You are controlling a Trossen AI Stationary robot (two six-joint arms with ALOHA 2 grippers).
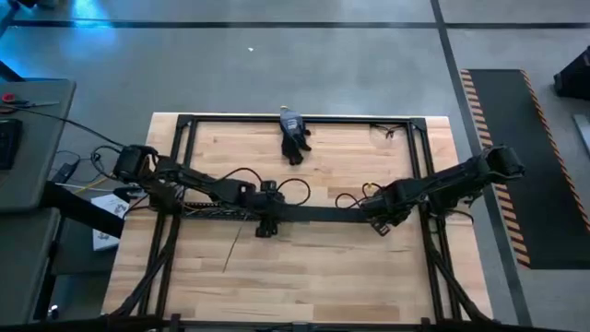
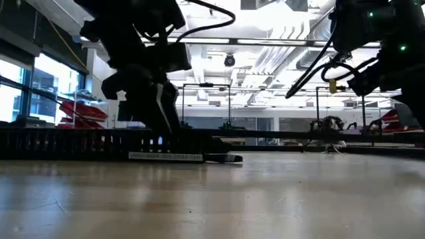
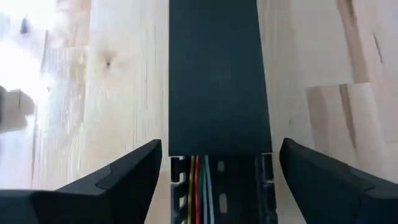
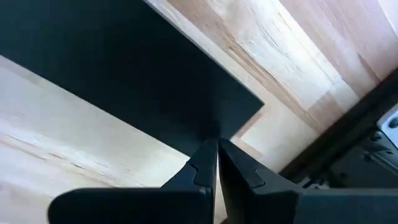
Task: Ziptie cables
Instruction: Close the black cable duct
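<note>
A long black comb-edged duct (image 1: 221,212) lies across the middle of the table. A flat black lid strip (image 3: 217,74) covers it from my left gripper rightward. The cables (image 3: 198,193), thin yellow, red, green and pale strands, lie inside the duct's uncovered part. My left gripper (image 3: 217,180) is open, one finger on each side of the duct where the lid ends, with wood showing between fingers and duct. My right gripper (image 4: 217,152) is shut at the lid's right end (image 1: 380,221). My right gripper's shut fingertips (image 4: 208,155) meet the black lid strip at its short edge, close to the end corner (image 4: 214,127). They come from above, slanting down. Whether they press on the strip or hold its edge, I cannot tell.
A thin straight dark strip (image 1: 233,247) lies on the wood in front of the duct. A small blue-and-black object (image 1: 293,134) sits at the far edge. Black frame rails (image 1: 419,175) run around the tabletop. Bare wood lies near and far of the duct.
</note>
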